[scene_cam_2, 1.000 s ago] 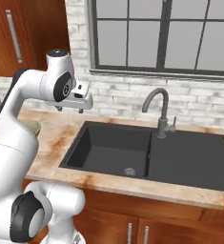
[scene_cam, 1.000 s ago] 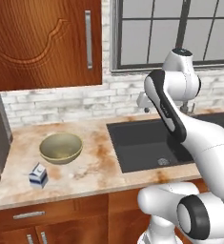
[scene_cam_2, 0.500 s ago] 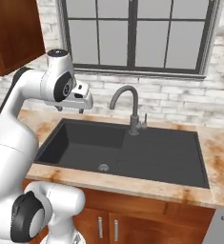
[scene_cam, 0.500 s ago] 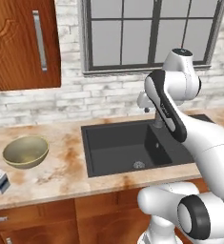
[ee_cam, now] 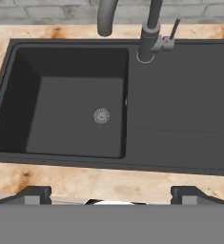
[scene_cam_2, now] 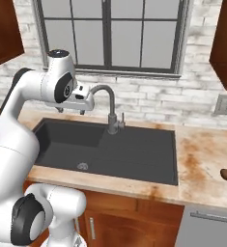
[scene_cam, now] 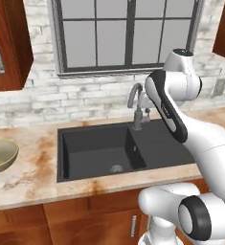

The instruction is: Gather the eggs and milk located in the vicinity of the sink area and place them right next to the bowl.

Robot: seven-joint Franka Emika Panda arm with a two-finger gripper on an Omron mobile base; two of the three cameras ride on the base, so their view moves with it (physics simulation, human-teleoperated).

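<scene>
Judging from how things lie, the task is partly done: nothing is held, and the tool [scene_cam_2: 71, 110] hangs above the sink [scene_cam_2: 110, 152] with its 2 tips wide apart, seen at the bottom corners of the hand view. 1 dark brown egg [scene_cam_2: 225, 174] lies on the bench [scene_cam_2: 202, 159] to the right of the sink, well apart from the bowl [scene_cam: 0, 155], which sits on the bench far to the left of the basin. I cannot see the second egg or the milk, but the carton stood by the bowl earlier, and the egg in view is left to carry over. The right base view gives the egg; the left base view gives the bowl instead; the hand view gives the drain [ee_cam: 101, 115] and faucet [ee_cam: 150, 33] from above.
</scene>
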